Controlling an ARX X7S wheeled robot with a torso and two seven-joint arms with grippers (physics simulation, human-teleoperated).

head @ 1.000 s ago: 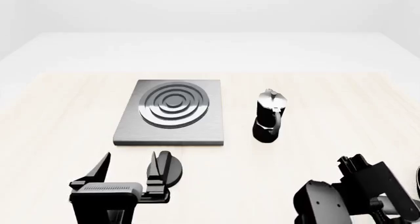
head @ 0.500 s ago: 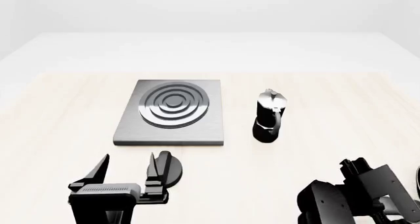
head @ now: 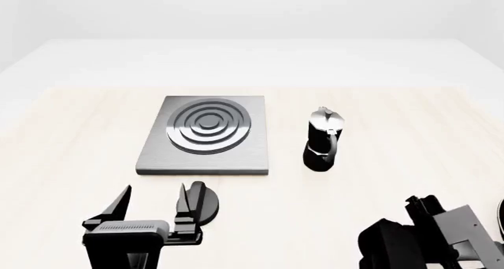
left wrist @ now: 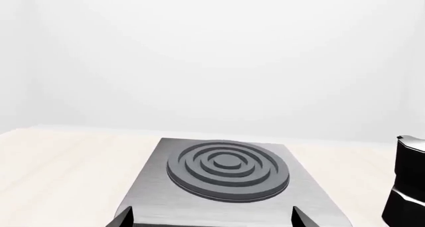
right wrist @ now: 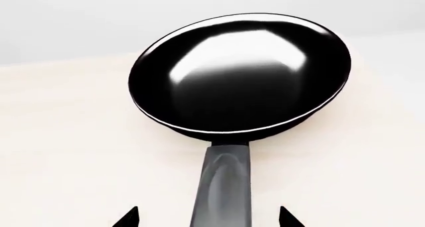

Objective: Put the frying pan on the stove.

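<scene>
A glossy black round frying pan (right wrist: 239, 75) with a long black handle lies on the pale wooden table (head: 409, 127), seen whole only by the right wrist camera; the head camera catches just a dark sliver at its right edge. The right gripper (right wrist: 209, 218) stands spread wide, a fingertip either side of the handle and clear of it. The flat grey metal stove (head: 206, 136) with dark concentric burner rings sits well apart, toward the table's middle. A small black-and-silver moka pot (head: 323, 140) stands upright just right of it. The left gripper (head: 153, 205) hangs open near the stove's front edge, beside a small round black knob (head: 206, 203).
</scene>
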